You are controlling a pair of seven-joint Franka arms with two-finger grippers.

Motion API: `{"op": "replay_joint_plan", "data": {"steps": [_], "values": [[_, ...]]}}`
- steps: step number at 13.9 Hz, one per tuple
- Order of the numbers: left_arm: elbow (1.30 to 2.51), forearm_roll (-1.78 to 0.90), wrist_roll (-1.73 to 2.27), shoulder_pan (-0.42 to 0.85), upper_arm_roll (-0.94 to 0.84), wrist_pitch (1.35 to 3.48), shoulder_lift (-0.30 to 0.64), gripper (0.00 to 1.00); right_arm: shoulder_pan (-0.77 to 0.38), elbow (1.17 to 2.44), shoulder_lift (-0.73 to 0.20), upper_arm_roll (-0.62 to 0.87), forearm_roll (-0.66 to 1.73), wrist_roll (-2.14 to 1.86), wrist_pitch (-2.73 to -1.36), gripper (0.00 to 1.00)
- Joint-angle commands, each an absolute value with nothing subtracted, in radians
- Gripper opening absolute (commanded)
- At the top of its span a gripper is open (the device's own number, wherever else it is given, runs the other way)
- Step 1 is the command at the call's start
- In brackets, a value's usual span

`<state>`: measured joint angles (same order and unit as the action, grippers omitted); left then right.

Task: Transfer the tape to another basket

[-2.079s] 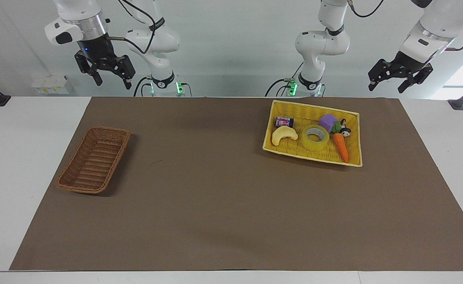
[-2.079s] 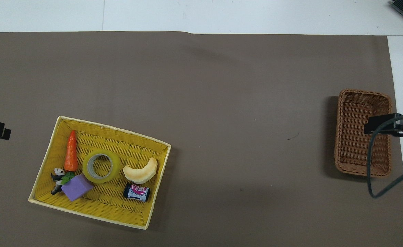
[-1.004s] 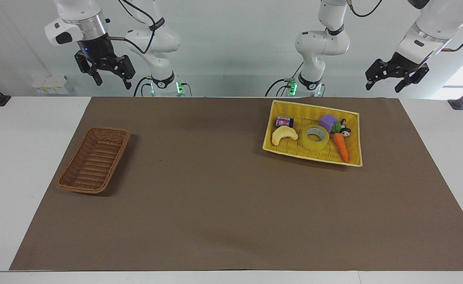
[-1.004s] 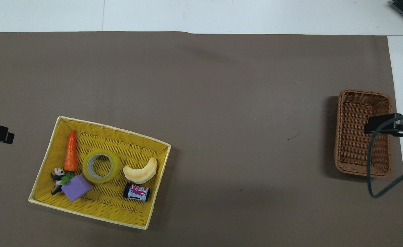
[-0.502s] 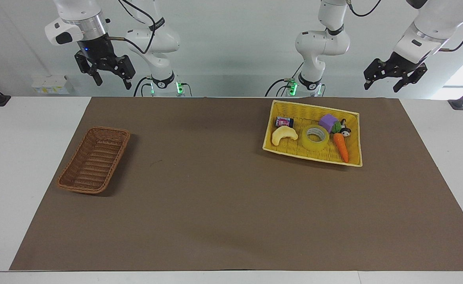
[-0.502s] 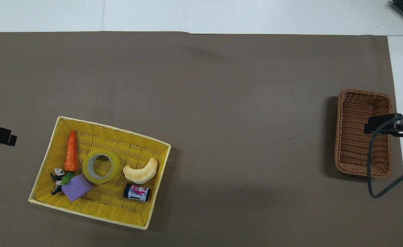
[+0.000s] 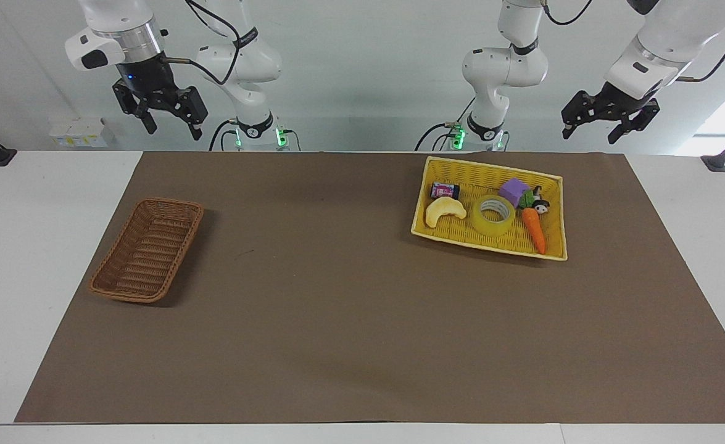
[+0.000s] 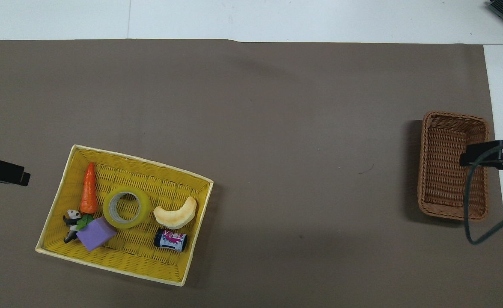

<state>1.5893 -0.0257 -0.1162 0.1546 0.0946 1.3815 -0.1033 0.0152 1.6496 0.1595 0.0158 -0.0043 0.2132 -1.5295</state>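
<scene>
Tape: I see the tape (image 7: pixel 493 215) lying flat in the yellow tray (image 7: pixel 554 216), between the pale crescent toy (image 7: pixel 444 211) and the toy carrot (image 7: pixel 534 229).
Tray contents: a purple block (image 7: pixel 514 191), a small can (image 7: pixel 445 190) and a little figure (image 7: pixel 541 205) lie on the side nearer the robots.
Basket: the brown basket (image 7: pixel 147 248) sits at the right arm's end of the desk (image 7: pixel 29 203), well apart from the tray, with nothing in it.
Left end effector: the left end effector (image 7: pixel 595 125) hangs high, up by the tray's end of the desk, fingers apart, holding nothing.
Right end effector: the right end effector (image 7: pixel 173 124) hangs high at the basket's end, fingers apart, holding nothing.
Facing view only: I get both whole end effectors and the arm bases here.
Overhead view only: I look straight down the tape's (image 8: pixel 126 207) pale core; of the end effectors only dark tips show at the frame's edges, the right one (image 8: pixel 489 155) overlapping the basket's (image 8: pixel 441 171) rim.
</scene>
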Motion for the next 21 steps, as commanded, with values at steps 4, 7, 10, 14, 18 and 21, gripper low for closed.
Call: {"op": "replay_joint_plan", "data": {"steps": [4, 7, 10, 14, 18, 21], "values": [[1.655, -0.032, -0.123, 0.190, 0.107, 1.414, -0.153, 1.00, 0.037, 1.660, 0.173, 0.040, 0.021, 0.174, -1.535, 1.00], [1.696, -0.034, -0.126, 0.198, 0.107, 1.454, -0.173, 1.00, 0.038, 1.648, 0.143, 0.043, 0.032, 0.106, -1.531, 1.00], [1.774, -0.032, -0.130, 0.198, 0.109, 1.521, -0.187, 1.00, 0.043, 1.542, 0.071, 0.041, 0.015, 0.103, -1.488, 1.00], [1.958, -0.032, -0.132, 0.199, 0.109, 1.727, -0.198, 1.00, 0.037, 1.549, 0.068, 0.043, 0.028, 0.112, -1.543, 1.00], [2.089, -0.032, -0.167, 0.189, 0.110, 1.863, -0.201, 1.00, 0.045, 1.525, 0.043, 0.038, 0.031, 0.132, -1.520, 1.00], [2.210, -0.032, -0.167, 0.189, 0.110, 1.998, -0.198, 1.00, 0.035, 1.537, 0.066, 0.044, 0.028, 0.187, -1.502, 1.00]]}}
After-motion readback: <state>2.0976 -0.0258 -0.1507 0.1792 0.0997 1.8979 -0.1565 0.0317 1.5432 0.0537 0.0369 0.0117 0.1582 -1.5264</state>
